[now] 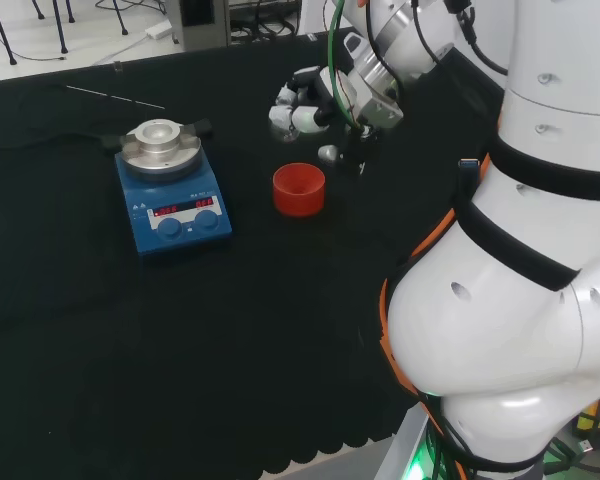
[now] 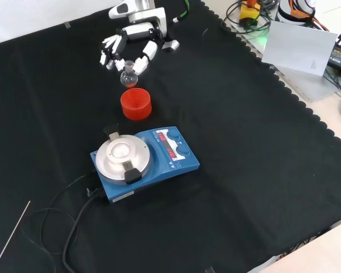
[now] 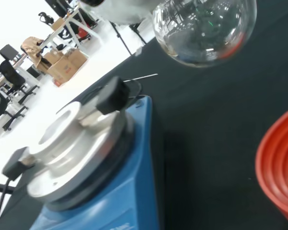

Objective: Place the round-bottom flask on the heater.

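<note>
Hand [image 2: 131, 42]: raised above the desk [image 2: 244, 142], just behind the red ribbed stand [image 2: 136, 104] in the front view.
Fingers [image 2: 148, 50]: curled around the flask's neck, apparently pinching it; the contact itself is hard to make out.
Round-bottom flask [image 2: 129, 78]: hangs below the fingers, bulb down, off the stand, so it looks lifted clear for carrying.
Look of flask: clear glass, round bulb, short neck, seemingly empty in the wrist view.
Heater [image 2: 145, 159]: blue base, round metal top with a hollow, unoccupied, beyond the stand from the hand.
</note>
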### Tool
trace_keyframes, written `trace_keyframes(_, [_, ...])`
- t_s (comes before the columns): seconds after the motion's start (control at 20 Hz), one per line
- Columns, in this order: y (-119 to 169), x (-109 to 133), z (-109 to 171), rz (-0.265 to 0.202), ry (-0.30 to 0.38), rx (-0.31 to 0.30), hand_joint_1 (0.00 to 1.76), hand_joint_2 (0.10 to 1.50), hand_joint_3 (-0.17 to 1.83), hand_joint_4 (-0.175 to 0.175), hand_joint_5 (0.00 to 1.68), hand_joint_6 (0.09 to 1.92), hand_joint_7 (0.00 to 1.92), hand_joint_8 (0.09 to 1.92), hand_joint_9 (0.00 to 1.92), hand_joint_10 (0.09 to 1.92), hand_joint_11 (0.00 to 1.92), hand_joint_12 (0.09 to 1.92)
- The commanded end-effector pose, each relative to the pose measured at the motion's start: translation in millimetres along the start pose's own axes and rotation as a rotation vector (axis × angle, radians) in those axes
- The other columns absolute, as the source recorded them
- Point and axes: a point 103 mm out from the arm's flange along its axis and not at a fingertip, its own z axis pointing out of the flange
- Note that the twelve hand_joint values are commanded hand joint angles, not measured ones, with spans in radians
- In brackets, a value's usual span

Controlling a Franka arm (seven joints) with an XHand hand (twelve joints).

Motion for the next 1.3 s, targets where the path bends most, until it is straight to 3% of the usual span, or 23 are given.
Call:
trace_keyframes(0.05, [-6, 17, 0, -0.013, -0.017, 0.022, 1.04, 1.07, 0.02, 0.175, 1.05, 0.92, 0.47, 0.53, 0.67, 0.51, 0.17, 1.32])
trace_keyframes(0.3, [-1, 28, -2, -0.022, -0.022, 0.037, 1.04, 1.07, 0.03, 0.175, 1.05, 0.91, 0.48, 0.53, 0.67, 0.51, 0.18, 1.33])
trace_keyframes(1.3, [77, 111, 45, -0.181, -0.037, 0.151, 1.06, 1.05, 0.03, 0.166, 1.08, 0.86, 0.5, 0.52, 0.68, 0.5, 0.18, 1.32])
